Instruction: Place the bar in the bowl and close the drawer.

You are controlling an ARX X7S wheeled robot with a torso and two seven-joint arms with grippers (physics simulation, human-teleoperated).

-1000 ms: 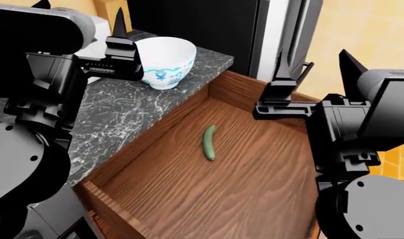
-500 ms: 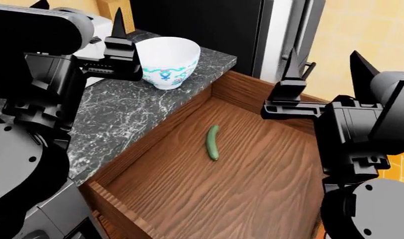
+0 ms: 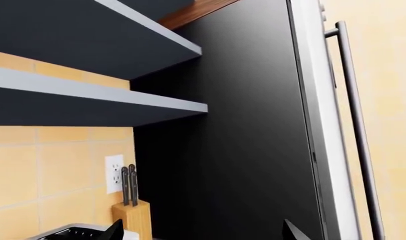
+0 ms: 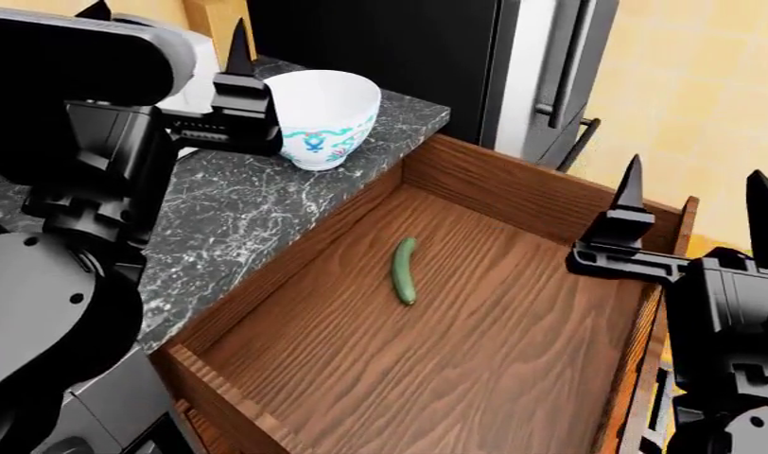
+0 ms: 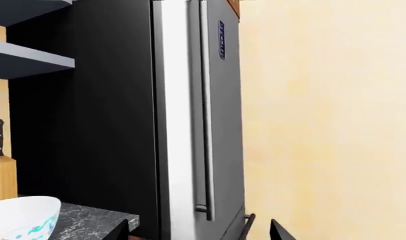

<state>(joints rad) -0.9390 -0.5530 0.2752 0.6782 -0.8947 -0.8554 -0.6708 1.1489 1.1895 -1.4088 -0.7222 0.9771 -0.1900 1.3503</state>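
1. Bar point(image 4: 403, 270), a green curved stick, lies mid-floor of the open drawer point(image 4: 358, 378), untouched; first step not begun.
2. Bowl point(image 4: 319, 115) stands empty at the counter point(image 4: 258, 208) edge beside the drawer's back corner.
3. Left gripper point(image 4: 169, 57) fingers apart, empty, just beside the bowl.
4. Right gripper point(image 4: 700, 203) fingers apart, empty, over the drawer's front edge.
5. Next, likely: a gripper descends onto the bar.

Left pincer point(image 4: 169, 43) raised, open, right pincer point(image 4: 700, 203) raised, open

drawer point(image 4: 485, 312) handle hidden, bowl point(image 5: 19, 217) cut off
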